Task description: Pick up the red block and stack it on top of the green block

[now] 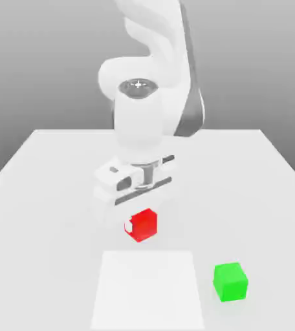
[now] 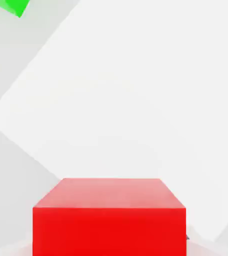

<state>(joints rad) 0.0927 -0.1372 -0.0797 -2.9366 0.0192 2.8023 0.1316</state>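
Clamping the red block (image 1: 142, 225) between closed fingers, the gripper (image 1: 136, 224) hangs under the white arm (image 1: 143, 110), the cube lifted above the white table (image 1: 40, 194). The exterior view gives the green block (image 1: 230, 281) resting well apart toward its right, beside a brighter square patch (image 1: 149, 291). The hand view brings the red block (image 2: 109, 220) close up, its matte faces plain, with a green block (image 2: 12, 6) corner far off.

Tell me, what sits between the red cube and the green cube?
No object: between the red block and green block the exterior view shows bare table and a corner of the lighter square patch.
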